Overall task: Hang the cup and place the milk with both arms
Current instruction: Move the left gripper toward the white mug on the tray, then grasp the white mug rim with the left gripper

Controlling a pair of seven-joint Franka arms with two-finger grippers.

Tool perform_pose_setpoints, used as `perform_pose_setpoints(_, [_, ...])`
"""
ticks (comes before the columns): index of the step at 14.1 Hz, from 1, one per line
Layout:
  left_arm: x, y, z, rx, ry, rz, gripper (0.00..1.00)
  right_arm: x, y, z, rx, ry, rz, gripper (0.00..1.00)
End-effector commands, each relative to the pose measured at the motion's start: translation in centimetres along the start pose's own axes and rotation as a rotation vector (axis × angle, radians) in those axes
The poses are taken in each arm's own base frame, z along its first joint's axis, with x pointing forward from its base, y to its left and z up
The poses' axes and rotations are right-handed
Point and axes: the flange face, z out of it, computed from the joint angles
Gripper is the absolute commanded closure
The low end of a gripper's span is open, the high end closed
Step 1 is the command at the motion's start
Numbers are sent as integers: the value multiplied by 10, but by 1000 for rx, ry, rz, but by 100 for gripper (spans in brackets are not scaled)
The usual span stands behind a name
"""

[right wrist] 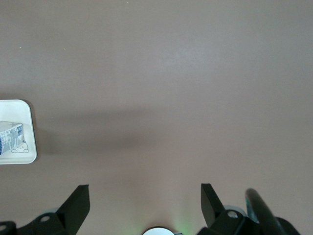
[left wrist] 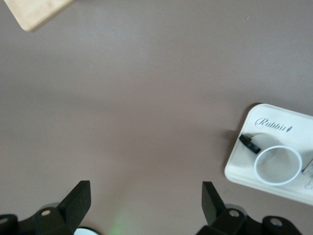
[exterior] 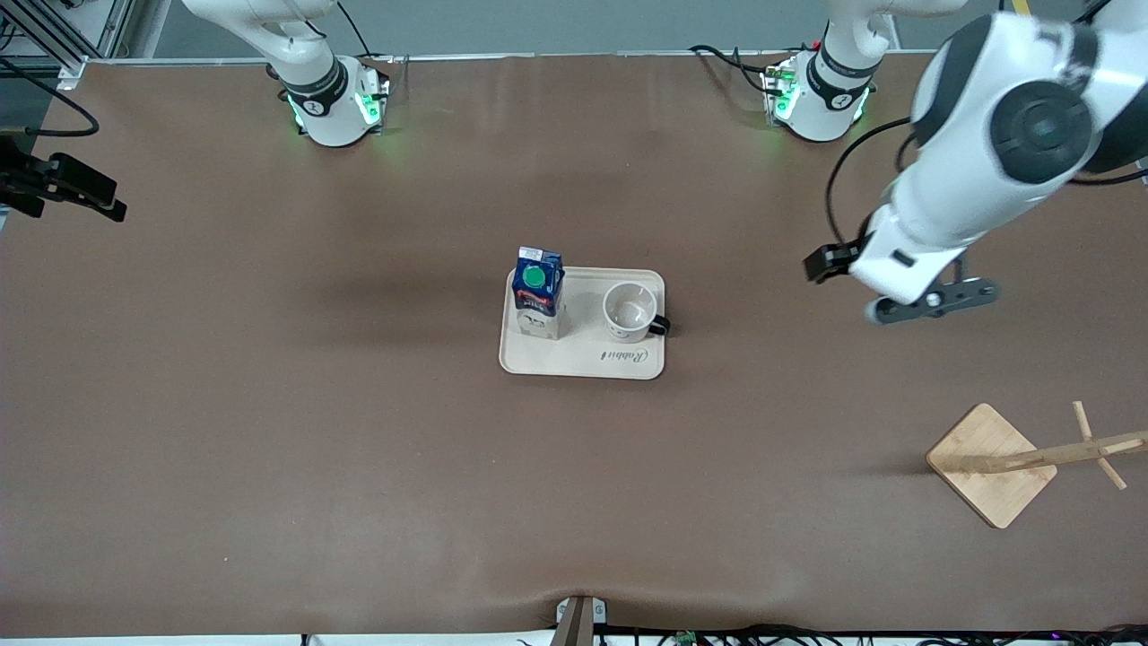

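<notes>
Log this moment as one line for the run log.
cup: upright on tray | milk: upright on tray beside cup | left tool: open over bare table | right tool: open over bare table | rack: empty

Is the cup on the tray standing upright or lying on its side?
Upright: the cup stands on the tray, its round open mouth facing up, beside the milk.

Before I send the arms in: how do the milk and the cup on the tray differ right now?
The milk is a dark blue, boxy carton sealed by a green cap; the cup is white, round and open on top. The milk stands taller than the cup. The milk sits toward the right arm's end of the tray, the cup toward the left arm's end, its black handle pointing that way. Both stand upright on the tray, untouched by either gripper.
</notes>
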Motion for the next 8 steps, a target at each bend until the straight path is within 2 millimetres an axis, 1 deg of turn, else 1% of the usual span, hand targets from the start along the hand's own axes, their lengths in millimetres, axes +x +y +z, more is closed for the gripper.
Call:
perform_pose_setpoints(1, [-18, 27, 34, -16, 25, -128, 0, -4, 2, -5, 23, 11, 3, 0])
perform_pose_setpoints(6, [-59, 106, 101, -27, 33, -353, 0, -1, 0, -8, 24, 18, 1, 0])
perform_pose_setpoints(8, [-73, 133, 126, -33, 32, -421, 1, -1, 0, -8, 24, 20, 0, 0])
